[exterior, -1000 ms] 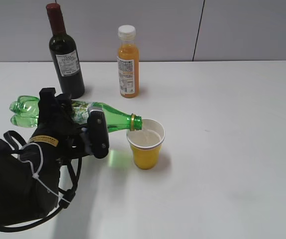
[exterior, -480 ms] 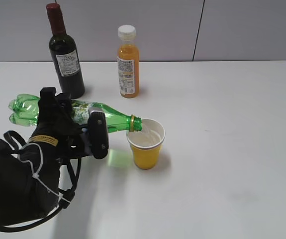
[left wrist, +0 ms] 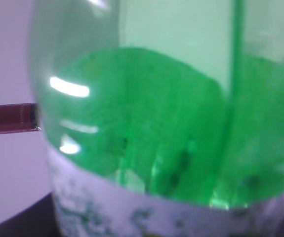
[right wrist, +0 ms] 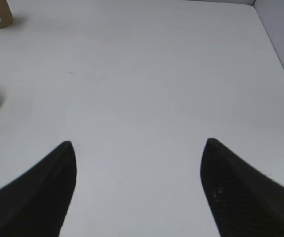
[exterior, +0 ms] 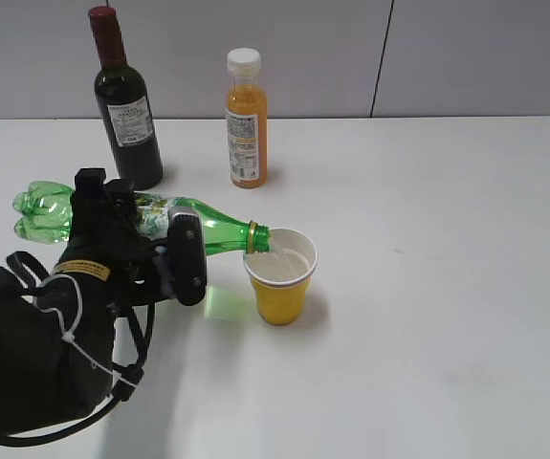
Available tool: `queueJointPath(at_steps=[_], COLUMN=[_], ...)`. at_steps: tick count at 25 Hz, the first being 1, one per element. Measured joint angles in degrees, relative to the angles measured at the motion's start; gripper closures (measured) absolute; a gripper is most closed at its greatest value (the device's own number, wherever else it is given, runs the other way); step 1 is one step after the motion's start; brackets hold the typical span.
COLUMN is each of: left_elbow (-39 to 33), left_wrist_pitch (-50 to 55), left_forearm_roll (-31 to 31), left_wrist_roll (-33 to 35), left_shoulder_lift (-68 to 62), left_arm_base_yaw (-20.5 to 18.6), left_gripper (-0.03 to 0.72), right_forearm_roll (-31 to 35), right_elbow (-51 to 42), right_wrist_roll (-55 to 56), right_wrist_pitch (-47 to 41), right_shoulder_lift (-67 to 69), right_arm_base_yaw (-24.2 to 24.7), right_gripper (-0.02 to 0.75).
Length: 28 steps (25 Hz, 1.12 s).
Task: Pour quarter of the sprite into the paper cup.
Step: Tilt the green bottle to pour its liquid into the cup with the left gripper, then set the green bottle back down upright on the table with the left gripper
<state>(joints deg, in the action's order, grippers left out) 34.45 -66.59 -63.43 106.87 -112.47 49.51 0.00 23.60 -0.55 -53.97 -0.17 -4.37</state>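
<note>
Exterior view: left gripper (exterior: pixel 155 251) clamps sprite (exterior: pixel 219 232) around labelled middle, bottle lies almost horizontal, base to left, open mouth with yellowish ring over rim of paper cup (exterior: pixel 280 273). Cup stands upright on white table (exterior: pixel 428 287), pale liquid inside. Wine bottle (exterior: pixel 126 100) and orange juice bottle (exterior: pixel 246 119) upright behind, well apart from cup. Left wrist view: green bottle wall fills frame, blurred. Right wrist view: right gripper (right wrist: pixel 138 185) spread wide, holds nothing, above bare table.
</note>
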Motion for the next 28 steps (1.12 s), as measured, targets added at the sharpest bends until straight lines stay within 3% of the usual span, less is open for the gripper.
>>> queueJointPath(at_steps=[4,16,20,28], left_elbow=[0.0,0.0,-0.63,-4.38], left_wrist_pitch=[0.0,0.0,0.0,-0.13], left_forearm_roll=[0.1,7.13,7.73,10.68], left_wrist_roll=[-8.47,-48.49,-57.16,-74.24], left_shoulder_lift=[0.0,0.0,0.05,2.98], left_arm_base_yaw=[0.0,0.0,-0.73,-9.69], left_gripper=[0.241,0.241,0.241,0.241], right_forearm_roll=[0.0,0.0,0.0,0.0], right_elbow=[0.0,0.0,0.0,0.0], right_wrist_roll=[0.0,0.0,0.0,0.0], right_wrist_pitch=[0.0,0.0,0.0,0.0], right_shoulder_lift=[0.0,0.0,0.0,0.0], right_arm_base_yaw=[0.0,0.0,0.0,0.0], right_gripper=[0.147,0.147,0.147,0.147])
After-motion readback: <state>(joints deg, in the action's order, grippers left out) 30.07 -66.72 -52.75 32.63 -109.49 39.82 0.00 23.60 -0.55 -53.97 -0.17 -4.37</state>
